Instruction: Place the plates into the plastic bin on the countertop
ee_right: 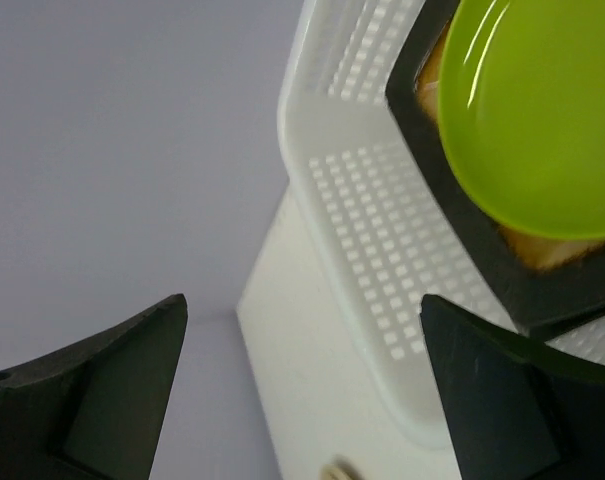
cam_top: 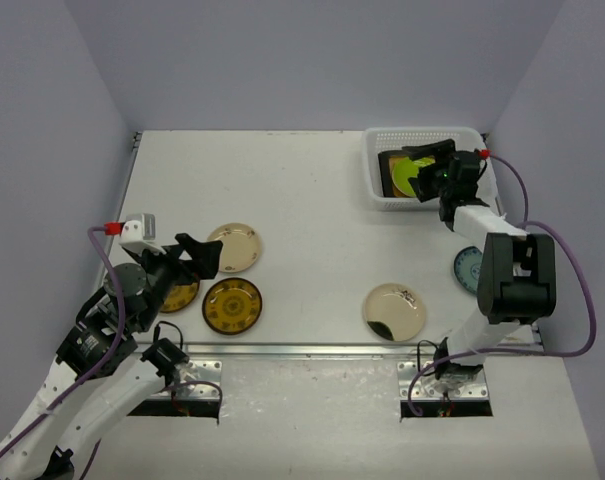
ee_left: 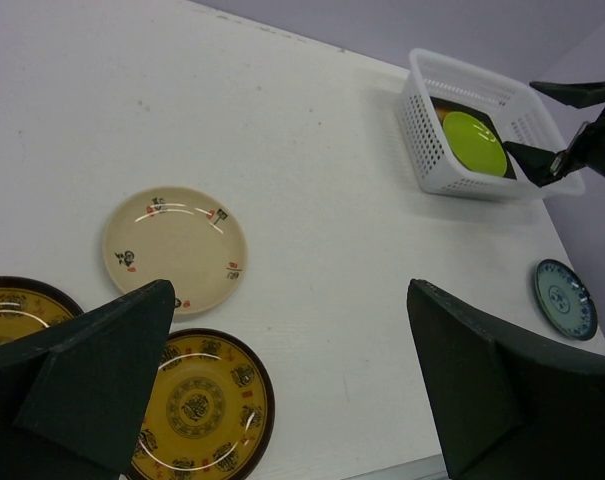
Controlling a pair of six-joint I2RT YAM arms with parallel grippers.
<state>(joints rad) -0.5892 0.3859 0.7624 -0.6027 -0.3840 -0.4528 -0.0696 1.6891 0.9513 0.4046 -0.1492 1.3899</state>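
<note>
Left pincer (cam_top: 198, 258) gapes wide and empty above a cream plate (cam_top: 235, 247) and brown-gold plates (cam_top: 232, 305) on the desk (cam_top: 312, 220). Rightward lies a blotched cream plate (cam_top: 394, 311). Right pincer (cam_top: 432, 166), wide and empty, hovers over the plastic bin (cam_top: 382, 198), where a lime green plate (cam_top: 410, 176) rests on a square plate (cam_top: 386, 168); a blue-white plate (cam_top: 468, 268) lies far right.

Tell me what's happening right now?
Left claw, right claw open, empty. Green plate in bin, on square plate. Five plates out on table. Nothing blocking.

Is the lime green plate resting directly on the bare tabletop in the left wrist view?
No, the lime green plate lies inside the white bin, on top of a square dark-rimmed plate.
</note>
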